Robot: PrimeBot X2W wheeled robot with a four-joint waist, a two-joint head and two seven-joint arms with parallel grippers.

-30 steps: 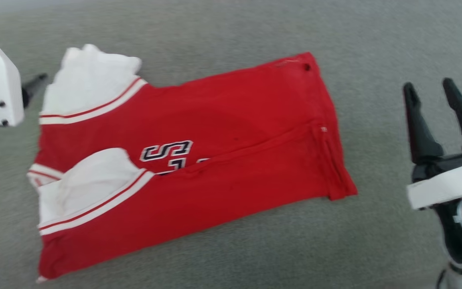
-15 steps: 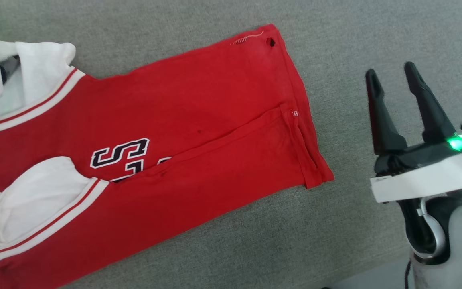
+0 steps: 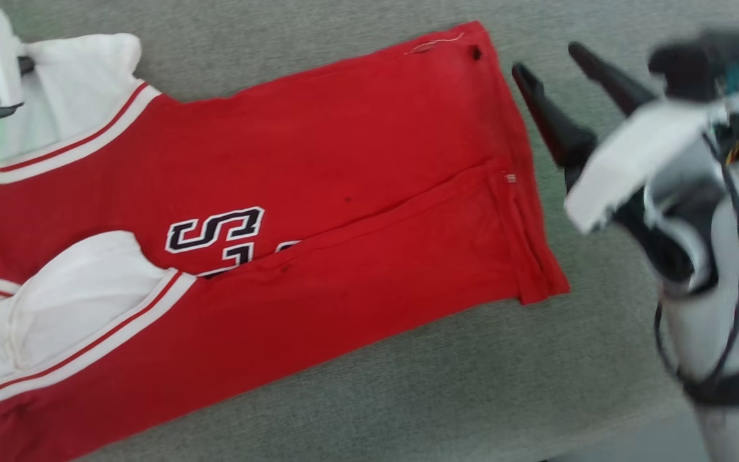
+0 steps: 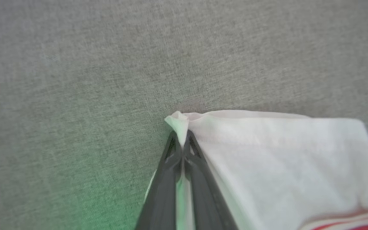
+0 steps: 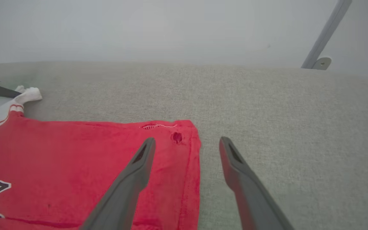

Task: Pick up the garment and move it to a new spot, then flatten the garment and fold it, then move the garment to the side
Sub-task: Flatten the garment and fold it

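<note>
Garment (image 3: 344, 192) is laid flat on grey fabric surface (image 3: 408, 398). White sleeve corner (image 4: 178, 121) is pinched in closed left gripper (image 4: 181, 136). Right gripper (image 5: 187, 141) is open, positioned over red hem edge.

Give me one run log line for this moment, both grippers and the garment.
left gripper: jaws shut on white sleeve corner of garment | right gripper: jaws open at red hem corner | garment: flat on grey surface

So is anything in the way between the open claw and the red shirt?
No, nothing visible. The right gripper hangs open right at the garment corner, straddling its edge above the grey surface.
</note>
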